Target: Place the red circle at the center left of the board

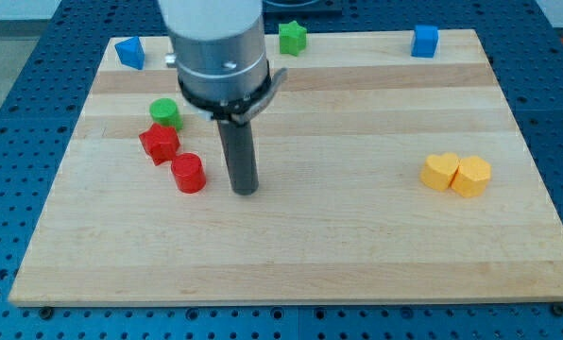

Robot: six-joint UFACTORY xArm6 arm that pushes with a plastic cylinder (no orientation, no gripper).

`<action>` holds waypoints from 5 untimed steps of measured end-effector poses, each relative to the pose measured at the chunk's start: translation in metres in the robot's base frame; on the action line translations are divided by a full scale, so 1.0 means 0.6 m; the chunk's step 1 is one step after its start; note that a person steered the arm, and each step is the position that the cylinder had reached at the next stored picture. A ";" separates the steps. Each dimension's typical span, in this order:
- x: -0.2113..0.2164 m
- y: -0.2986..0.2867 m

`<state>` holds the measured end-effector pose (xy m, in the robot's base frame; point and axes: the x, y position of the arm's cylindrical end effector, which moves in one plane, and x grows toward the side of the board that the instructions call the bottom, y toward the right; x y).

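Observation:
The red circle (pixel 189 174) is a short red cylinder standing left of the board's middle. My tip (pixel 247 191) is down on the wood just to its right, with a small gap between them. A red star-shaped block (pixel 159 144) lies just up and left of the red circle, nearly touching it. A green cylinder (pixel 165 113) stands right above the red star.
The wooden board (pixel 357 246) sits on a blue perforated table. A blue block (pixel 129 52) is at the top left, a green star-like block (pixel 292 37) at the top middle, a blue cube (pixel 425 41) at the top right. A yellow heart (pixel 440 172) and yellow hexagon (pixel 471 177) touch at the right.

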<state>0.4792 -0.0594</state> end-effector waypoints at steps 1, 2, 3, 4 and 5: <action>-0.015 -0.064; -0.015 -0.201; -0.012 -0.294; 0.054 -0.263; 0.097 -0.303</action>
<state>0.5373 -0.2415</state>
